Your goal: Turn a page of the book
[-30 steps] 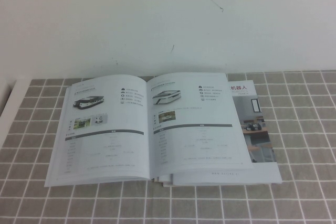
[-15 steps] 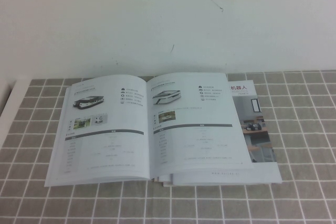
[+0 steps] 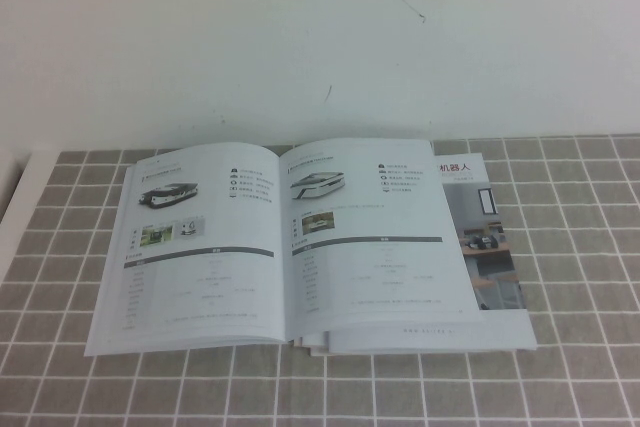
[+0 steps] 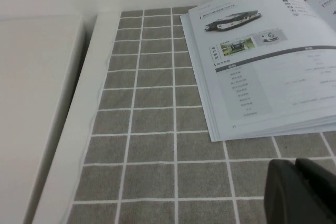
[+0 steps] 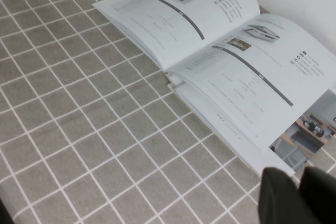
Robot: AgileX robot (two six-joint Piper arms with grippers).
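The left gripper (image 4: pixel 302 192) shows only as a dark, blurred mass low over the cloth, just off the near left corner of the book (image 3: pixel 290 247); it is pressed together. The right gripper (image 5: pixel 296 195) is likewise a dark shape off the book's near right corner, its state impossible to tell. Neither reaches into the high view, so both sit well back from the book.

The grey checked tablecloth (image 3: pixel 570 377) is the largest surface, a soft fabric with white grid lines lying flat under the book. The book lies open on it, thin and glossy, its leaves bowing up from the spine. The page (image 3: pixel 370 237) is the right-hand leaf, white, printed with a black-white machine and a grey bar, lying flat and untouched above a coloured sheet that pokes out to its right.

The turn seems not yet begun. To do it well, a finger should probably catch only the top leaf at its outer near corner, lifting gently, since slick paper tends to slip or drag neighbours along.
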